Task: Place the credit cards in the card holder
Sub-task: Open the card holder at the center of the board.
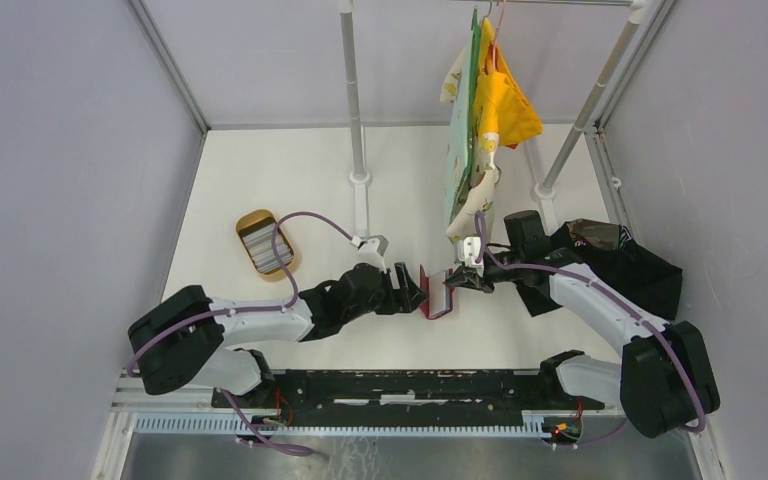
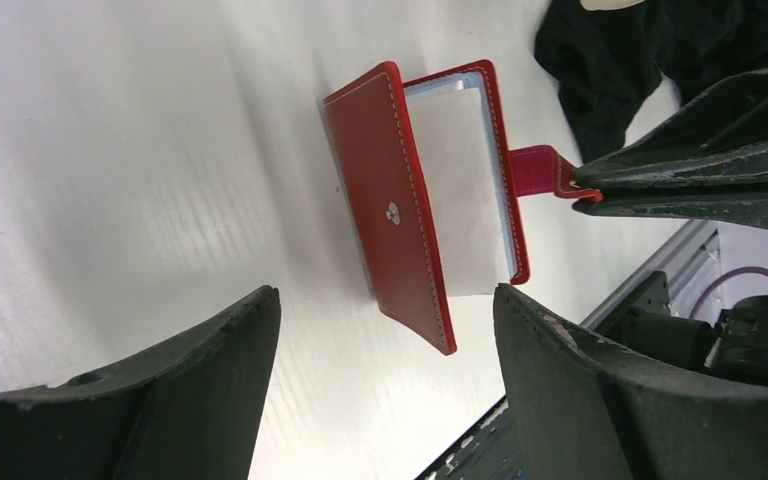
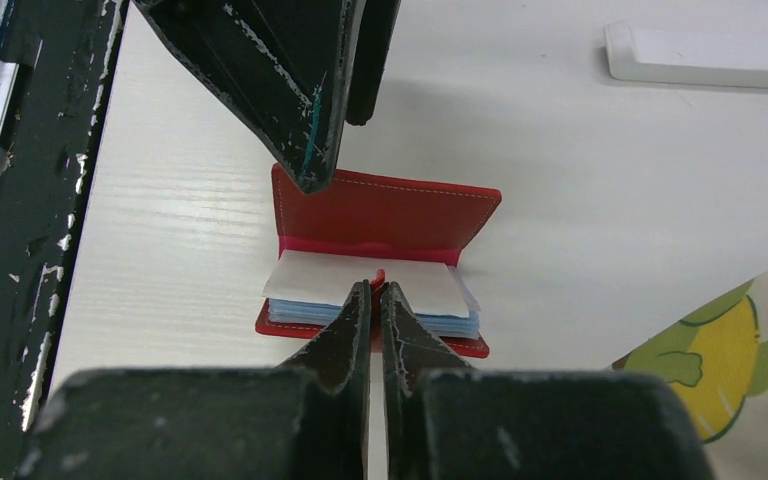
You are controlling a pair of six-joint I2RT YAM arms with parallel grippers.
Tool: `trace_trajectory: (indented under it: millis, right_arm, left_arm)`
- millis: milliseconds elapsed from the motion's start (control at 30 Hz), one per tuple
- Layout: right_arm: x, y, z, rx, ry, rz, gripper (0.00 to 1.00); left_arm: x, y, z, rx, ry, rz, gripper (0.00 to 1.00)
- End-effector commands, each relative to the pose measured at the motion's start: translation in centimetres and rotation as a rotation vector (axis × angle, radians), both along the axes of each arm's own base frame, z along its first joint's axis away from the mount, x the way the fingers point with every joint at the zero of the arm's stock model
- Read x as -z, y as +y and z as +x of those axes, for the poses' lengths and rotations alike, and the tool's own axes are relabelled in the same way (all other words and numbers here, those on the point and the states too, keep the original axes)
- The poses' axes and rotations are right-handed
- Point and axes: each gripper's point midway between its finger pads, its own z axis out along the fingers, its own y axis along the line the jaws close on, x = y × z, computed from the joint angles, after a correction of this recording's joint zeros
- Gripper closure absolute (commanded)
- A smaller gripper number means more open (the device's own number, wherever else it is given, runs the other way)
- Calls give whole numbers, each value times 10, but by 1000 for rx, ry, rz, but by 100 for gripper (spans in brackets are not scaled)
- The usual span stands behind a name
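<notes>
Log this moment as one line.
left gripper: open, facing wallet | right gripper: shut on tab | wallet: held open | cards: in tray

No lettering, label, brand or number can be read in any view. The red card holder (image 2: 370, 150) shows only pale stitching and a plain metal snap stud (image 2: 392, 211). The hanging cloth (image 3: 730, 350) carries a green and yellow printed picture, without legible words
</notes>
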Motion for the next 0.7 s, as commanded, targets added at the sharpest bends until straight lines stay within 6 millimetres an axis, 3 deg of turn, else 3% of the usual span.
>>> trace_trajectory:
  millis: [0, 167, 333, 667]
  right_arm:
    - [-15, 4, -1, -27, -38, 56, 100]
    - [-16, 5, -2, -34, -39, 64, 100]
    - [-17, 4, -2, -35, -40, 70, 100]
    - [-18, 4, -3, -39, -32, 80, 100]
  left_arm:
    - [-11, 12, 13, -78, -44, 31, 18]
    - [-11, 41, 20, -176, -61, 127, 20]
    - [-24, 58, 21, -223, -88, 145, 21]
    - [-50, 20, 3, -36, -99, -13, 27]
